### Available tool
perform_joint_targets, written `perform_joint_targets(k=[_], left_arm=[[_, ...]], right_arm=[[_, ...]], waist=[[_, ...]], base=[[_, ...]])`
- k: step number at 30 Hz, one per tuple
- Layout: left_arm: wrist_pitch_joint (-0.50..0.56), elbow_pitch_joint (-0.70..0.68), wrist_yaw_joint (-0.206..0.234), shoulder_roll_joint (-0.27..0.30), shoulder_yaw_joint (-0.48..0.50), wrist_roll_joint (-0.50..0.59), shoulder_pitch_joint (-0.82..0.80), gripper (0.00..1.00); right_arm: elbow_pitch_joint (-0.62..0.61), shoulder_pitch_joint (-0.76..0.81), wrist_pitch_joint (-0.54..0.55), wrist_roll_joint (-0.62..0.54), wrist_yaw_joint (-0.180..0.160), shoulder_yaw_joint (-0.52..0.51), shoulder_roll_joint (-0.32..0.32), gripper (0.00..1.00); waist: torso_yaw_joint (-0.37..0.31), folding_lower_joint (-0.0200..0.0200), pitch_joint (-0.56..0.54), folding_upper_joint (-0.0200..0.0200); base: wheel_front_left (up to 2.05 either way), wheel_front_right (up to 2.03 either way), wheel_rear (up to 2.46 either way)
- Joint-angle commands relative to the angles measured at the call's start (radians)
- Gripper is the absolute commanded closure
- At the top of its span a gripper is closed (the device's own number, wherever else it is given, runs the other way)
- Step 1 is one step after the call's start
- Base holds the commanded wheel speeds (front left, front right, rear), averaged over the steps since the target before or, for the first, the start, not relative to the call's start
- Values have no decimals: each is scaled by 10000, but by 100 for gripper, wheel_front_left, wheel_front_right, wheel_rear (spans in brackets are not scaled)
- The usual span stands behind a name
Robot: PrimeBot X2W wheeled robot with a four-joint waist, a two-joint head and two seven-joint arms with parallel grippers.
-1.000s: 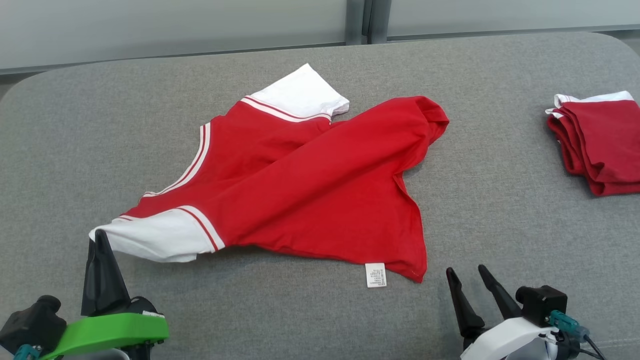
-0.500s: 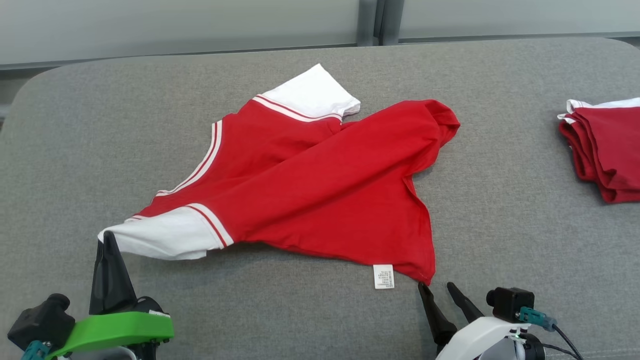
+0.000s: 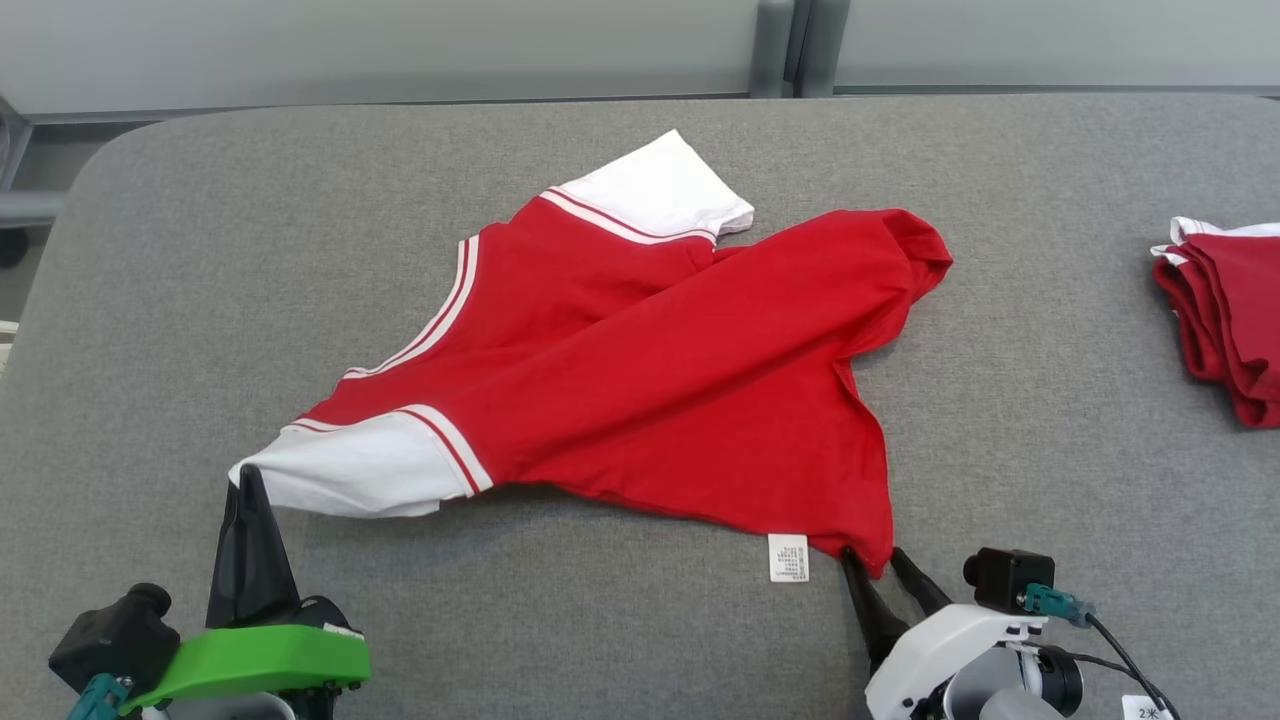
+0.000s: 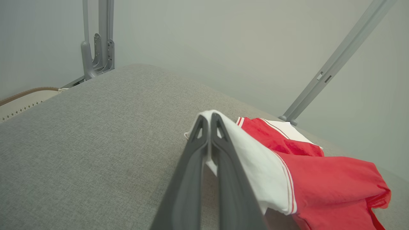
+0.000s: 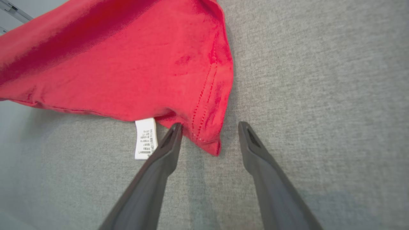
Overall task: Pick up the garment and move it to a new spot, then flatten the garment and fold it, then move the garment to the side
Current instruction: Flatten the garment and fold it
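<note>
The garment is a red shirt with white striped sleeves, lying crumpled on the grey table. My left gripper is shut on the edge of the near white sleeve, lifting it slightly. My right gripper stands open at the shirt's near right hem corner, which lies between its two fingers beside a white care label. In the left wrist view my left gripper pinches the white cloth.
A second folded red and white garment lies at the table's right edge. The table's rounded far left corner and a wall with metal posts lie beyond.
My right gripper has advanced left and forward until the hem corner sits between its fingers. The head camera has turned left, shifting the whole scene rightward. My left gripper keeps its hold.
</note>
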Motion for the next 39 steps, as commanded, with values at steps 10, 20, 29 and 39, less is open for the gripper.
perform_joint_targets(k=[10,20,29,39], left_arm=[[-35,91,-56,71,-20,-6,-185,100],[-90,-93,-397,-88,-147,-638,-625,100],[64,-794,-709,21,-301,-780,-1899,100],[540,-2284,-732,348,-261,-904,-3196,100]], right_arm=[[777,-512,-352,24,0,87,-11,100],[-1341,-714,-466,456,0,-158,-731,100],[-4272,-730,-374,225,0,-1030,-1606,100],[-7241,-787,544,-238,0,-2283,-2059,100]], waist=[[-61,0,116,0],[-428,0,-73,0],[-704,0,-497,0],[-1020,0,-900,0]], base=[[0,0,0],[0,0,0],[0,0,0],[0,0,0]])
